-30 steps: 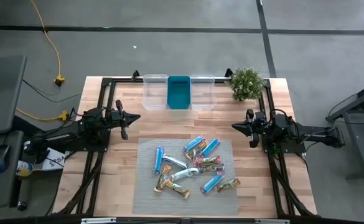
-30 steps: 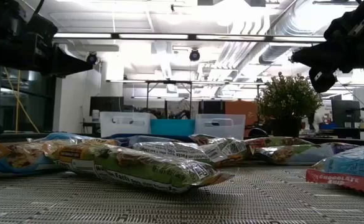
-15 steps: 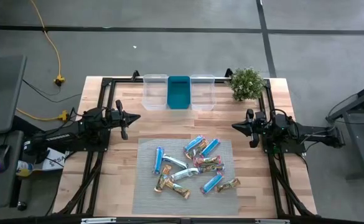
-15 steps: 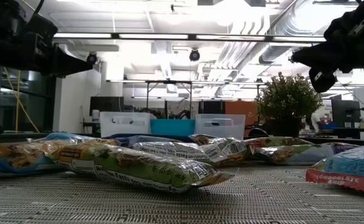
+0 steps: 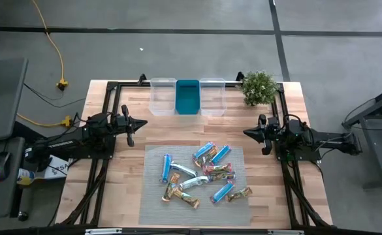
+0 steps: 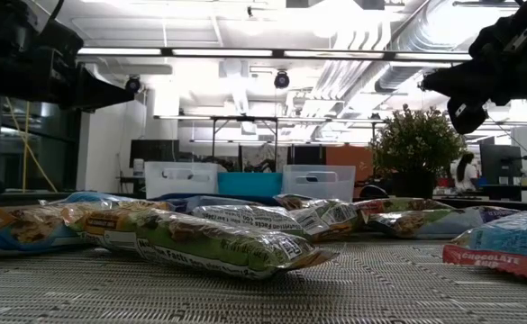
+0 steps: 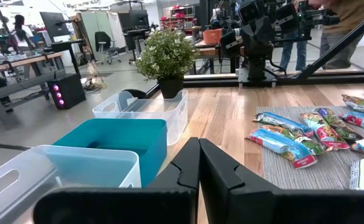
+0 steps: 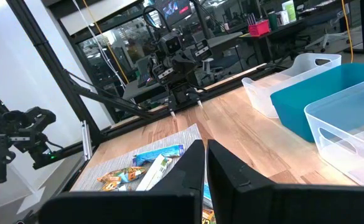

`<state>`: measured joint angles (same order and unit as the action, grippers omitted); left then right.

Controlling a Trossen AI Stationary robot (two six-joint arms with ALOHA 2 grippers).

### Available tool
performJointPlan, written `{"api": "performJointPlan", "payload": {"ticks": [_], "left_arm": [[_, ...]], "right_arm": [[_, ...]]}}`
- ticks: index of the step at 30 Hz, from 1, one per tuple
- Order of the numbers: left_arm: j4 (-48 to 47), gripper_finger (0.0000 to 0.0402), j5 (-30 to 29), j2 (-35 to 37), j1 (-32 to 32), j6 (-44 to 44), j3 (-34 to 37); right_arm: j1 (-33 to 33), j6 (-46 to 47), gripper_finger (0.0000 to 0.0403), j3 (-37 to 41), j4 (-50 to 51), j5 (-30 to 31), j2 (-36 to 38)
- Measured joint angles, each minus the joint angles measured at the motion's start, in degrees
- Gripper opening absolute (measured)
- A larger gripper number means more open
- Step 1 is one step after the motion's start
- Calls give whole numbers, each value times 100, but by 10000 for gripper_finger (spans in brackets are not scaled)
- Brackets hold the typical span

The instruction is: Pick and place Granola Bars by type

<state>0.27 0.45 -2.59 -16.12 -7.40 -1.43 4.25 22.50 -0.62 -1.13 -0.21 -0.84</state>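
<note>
Several wrapped granola bars point(image 5: 202, 173) lie scattered flat on a grey mat point(image 5: 153, 205) at the table's near middle: bright blue, silvery-white, and tan-green-orange wrappers. The low view shows them close up point(image 6: 218, 241). My left gripper point(image 5: 143, 123) hovers shut over the table's left side, pointing right; its fingers meet in the left wrist view point(image 7: 200, 163). My right gripper point(image 5: 247, 132) hovers shut over the right side, pointing left, also seen in its own wrist view point(image 8: 205, 163). Neither is near the bars.
Three bins stand in a row at the far edge: clear point(image 5: 163, 96), teal point(image 5: 187, 96), clear point(image 5: 212, 96). A potted plant point(image 5: 258, 87) sits at the far right corner. Bare wood lies between the mat and the bins. A black frame borders the table.
</note>
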Motion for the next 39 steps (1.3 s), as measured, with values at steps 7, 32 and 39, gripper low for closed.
{"api": "performJointPlan", "payload": {"ticks": [7, 32, 39], "left_arm": [[0, 1, 0, -2, 1, -1, 0], [25, 1, -392, -2, 0, -588, 0], [33, 1, -505, 0, 0, -592, 0]], "right_arm": [[-1, -2, 0, 0, 0, 0, 1], [-2, -1, 0, 0, 0, -2, 1], [-2, -1, 0, 0, 0, -1, 2]]}}
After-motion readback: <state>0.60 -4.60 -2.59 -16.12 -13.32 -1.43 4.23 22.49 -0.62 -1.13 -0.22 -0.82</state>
